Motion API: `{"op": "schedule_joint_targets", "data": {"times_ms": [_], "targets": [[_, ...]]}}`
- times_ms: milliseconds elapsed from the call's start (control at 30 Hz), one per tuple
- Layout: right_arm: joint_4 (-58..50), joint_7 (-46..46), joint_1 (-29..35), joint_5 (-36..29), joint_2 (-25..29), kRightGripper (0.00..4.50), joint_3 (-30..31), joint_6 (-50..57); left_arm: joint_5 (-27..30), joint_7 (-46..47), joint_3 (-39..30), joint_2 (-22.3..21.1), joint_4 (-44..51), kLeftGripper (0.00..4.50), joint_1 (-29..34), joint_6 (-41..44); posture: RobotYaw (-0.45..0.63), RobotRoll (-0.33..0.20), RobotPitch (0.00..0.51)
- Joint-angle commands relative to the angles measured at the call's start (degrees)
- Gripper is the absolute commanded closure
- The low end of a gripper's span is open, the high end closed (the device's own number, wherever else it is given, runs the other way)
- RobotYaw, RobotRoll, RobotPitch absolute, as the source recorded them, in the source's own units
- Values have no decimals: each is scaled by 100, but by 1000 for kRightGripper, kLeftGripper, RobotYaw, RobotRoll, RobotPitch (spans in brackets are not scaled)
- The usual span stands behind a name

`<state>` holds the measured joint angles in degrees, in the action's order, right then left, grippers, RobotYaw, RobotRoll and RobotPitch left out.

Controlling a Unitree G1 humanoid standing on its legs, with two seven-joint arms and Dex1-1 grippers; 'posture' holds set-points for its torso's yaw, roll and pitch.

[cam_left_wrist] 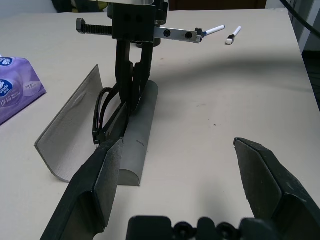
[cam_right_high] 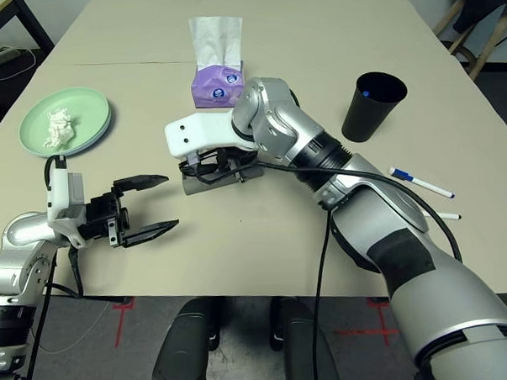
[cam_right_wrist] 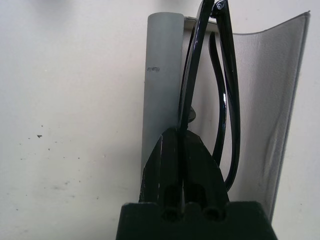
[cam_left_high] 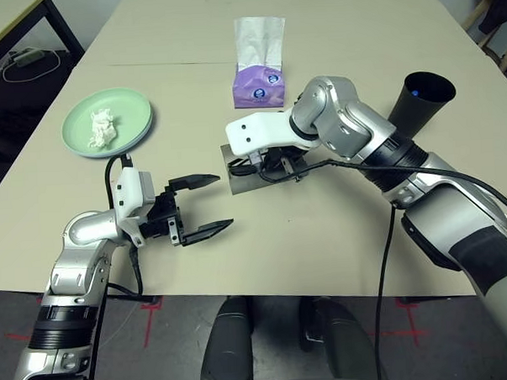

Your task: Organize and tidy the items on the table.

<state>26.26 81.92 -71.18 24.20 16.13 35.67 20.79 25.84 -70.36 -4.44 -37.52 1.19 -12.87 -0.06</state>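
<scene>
While L pincer (cam_left_high: 205,205) gapes idle, R pincer (cam_right_wrist: 183,134) clamps black sunglasses (cam_right_wrist: 226,95) inside open grey case (cam_left_wrist: 75,137).

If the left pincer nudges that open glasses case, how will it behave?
The glasses case looks light, so it would probably slide on the smooth table. Its raised lid seems thin and may flex. The rounded base could rock, though the right pincer holding sunglasses inside may steady it.

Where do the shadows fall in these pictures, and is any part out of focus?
Left wrist view: a soft shadow lies on the table beyond the open glasses case; the left gripper fingers look blurred, being close. Right wrist view: the right gripper, shut on the sunglasses, is dark and soft. Left eye view: lighting even, shadows faint.
</scene>
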Motion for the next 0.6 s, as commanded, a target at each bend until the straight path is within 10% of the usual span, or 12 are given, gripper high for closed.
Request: {"op": "schedule_joint_targets", "data": {"times_ms": [33, 133, 600], "targets": [[-151, 43, 56, -59, -34, 4466, 57, 60, -27, -21, 45, 8, -51, 0, 10, -71, 275, 0, 193], [-154, 54, 53, -57, -37, 4466, 63, 103, -30, -22, 47, 10, -63, 0, 0, -73, 273, 0, 193], [-255, 55, 37, -34, 92, 28, 46, 141, -85, -67, 135, 64, -264, 0, -179, -170, 252, 0, 175]]}}
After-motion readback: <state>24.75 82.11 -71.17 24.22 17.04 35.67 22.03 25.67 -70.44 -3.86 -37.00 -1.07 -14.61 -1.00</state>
